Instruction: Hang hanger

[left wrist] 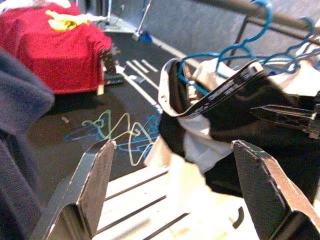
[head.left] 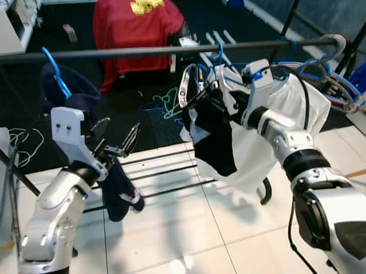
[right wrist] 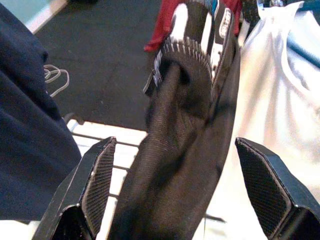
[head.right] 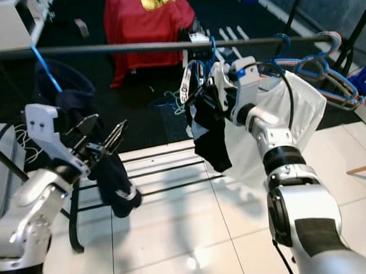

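Note:
A blue hanger (head.left: 218, 53) carries a black garment with a white waistband (head.left: 211, 139); its hook sits at the black rail (head.left: 106, 53). My right gripper (head.left: 199, 100) is up against this garment, open, and in the right wrist view the black cloth (right wrist: 185, 125) lies between the spread fingers (right wrist: 92, 185) unclamped. My left gripper (head.left: 119, 144) is lower and to the left, open and holding nothing, pointing toward the garment (left wrist: 235, 110).
A navy garment (head.left: 118, 188) hangs on a blue hanger (head.left: 55, 73) at the rail's left. A white shirt (head.left: 291, 108) hangs just right of the black garment, with several hangers (head.left: 338, 81) bunched at the rail's right end. Loose hangers (head.left: 163, 104) lie on the dark floor. A red cloth (head.left: 135, 24) is behind.

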{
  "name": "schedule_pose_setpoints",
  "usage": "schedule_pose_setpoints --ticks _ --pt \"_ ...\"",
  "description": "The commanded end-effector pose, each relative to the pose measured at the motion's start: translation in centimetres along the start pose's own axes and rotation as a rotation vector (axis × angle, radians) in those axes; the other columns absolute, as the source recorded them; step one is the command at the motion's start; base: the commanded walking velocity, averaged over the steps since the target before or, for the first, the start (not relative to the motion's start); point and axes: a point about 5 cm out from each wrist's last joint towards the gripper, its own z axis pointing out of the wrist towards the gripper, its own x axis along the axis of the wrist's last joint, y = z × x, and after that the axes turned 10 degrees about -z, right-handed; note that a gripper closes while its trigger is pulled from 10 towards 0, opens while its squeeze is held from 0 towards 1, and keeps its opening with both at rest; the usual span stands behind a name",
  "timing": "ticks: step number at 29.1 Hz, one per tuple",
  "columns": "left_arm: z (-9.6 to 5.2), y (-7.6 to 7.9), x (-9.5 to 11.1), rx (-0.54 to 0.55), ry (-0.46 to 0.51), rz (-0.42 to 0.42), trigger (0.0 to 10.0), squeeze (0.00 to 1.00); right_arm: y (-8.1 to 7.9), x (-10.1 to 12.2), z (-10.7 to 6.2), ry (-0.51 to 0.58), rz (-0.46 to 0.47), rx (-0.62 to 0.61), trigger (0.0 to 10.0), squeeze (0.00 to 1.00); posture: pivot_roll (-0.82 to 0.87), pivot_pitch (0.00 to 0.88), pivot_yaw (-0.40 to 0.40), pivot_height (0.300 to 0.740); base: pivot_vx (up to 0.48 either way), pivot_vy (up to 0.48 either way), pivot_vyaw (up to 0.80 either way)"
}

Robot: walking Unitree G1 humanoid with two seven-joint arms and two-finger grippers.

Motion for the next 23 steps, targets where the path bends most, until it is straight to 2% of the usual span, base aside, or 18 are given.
schedule_pose_setpoints --ticks 1,2,3,4,8,12,16,19,21,23 --pt "-0.4 -0.1 0.0 0.005 -0.013 0.006 10.0 0.00 0.1 -0.5 -0.1 -0.036 -0.010 -0.004 10.0 0.00 0.12 0.274 -0.065 0.740 0.000 0.000 0.00" --pt "-0.5 -0.3 0.2 0.022 -0.015 0.023 10.0 0.00 0.2 -0.7 -0.1 -0.045 -0.014 -0.016 8.3 0.00 0.12 0.284 -0.065 0.740 0.000 0.000 0.00" --pt "-0.5 -0.3 0.2 0.022 -0.015 0.023 10.0 0.00 0.2 -0.7 -0.1 -0.045 -0.014 -0.016 8.3 0.00 0.12 0.284 -0.065 0.740 0.000 0.000 0.00" --pt "-0.7 -0.7 0.5 0.045 -0.010 0.042 10.0 0.00 0.4 -0.7 -0.2 -0.043 -0.010 -0.025 0.0 0.00 0.13 0.291 -0.064 0.740 0.000 0.000 0.00" --pt "-0.8 -1.3 0.9 0.076 0.003 0.058 10.0 0.00 0.6 -0.5 -0.3 -0.031 -0.005 -0.035 0.0 0.00 0.13 0.294 -0.064 0.740 0.000 0.000 0.00" --pt "-1.0 -2.2 1.8 0.136 0.043 0.074 10.0 0.00 1.8 0.3 -0.7 0.024 0.012 -0.078 0.0 0.00 0.13 0.291 -0.066 0.740 0.000 0.000 0.00" --pt "-1.0 -2.2 1.9 0.139 0.046 0.076 10.0 0.00 2.1 0.4 -0.9 0.029 0.003 -0.090 0.0 0.00 0.12 0.284 -0.066 0.740 0.000 0.000 0.00" --pt "-0.5 -2.0 1.9 0.132 0.054 0.071 10.0 0.00 3.3 0.7 -1.5 0.038 -0.037 -0.128 0.0 0.00 0.11 0.257 -0.066 0.740 0.000 0.000 0.00" --pt "-0.5 -2.0 1.9 0.132 0.054 0.071 10.0 0.00 3.3 0.7 -1.5 0.038 -0.037 -0.128 0.0 0.00 0.11 0.257 -0.066 0.740 0.000 0.000 0.00" --pt "0.0 -1.7 2.0 0.112 0.070 0.063 10.0 0.00 4.4 1.4 -2.2 0.061 -0.084 -0.150 0.0 0.00 0.09 0.226 -0.064 0.740 0.000 0.000 0.00"
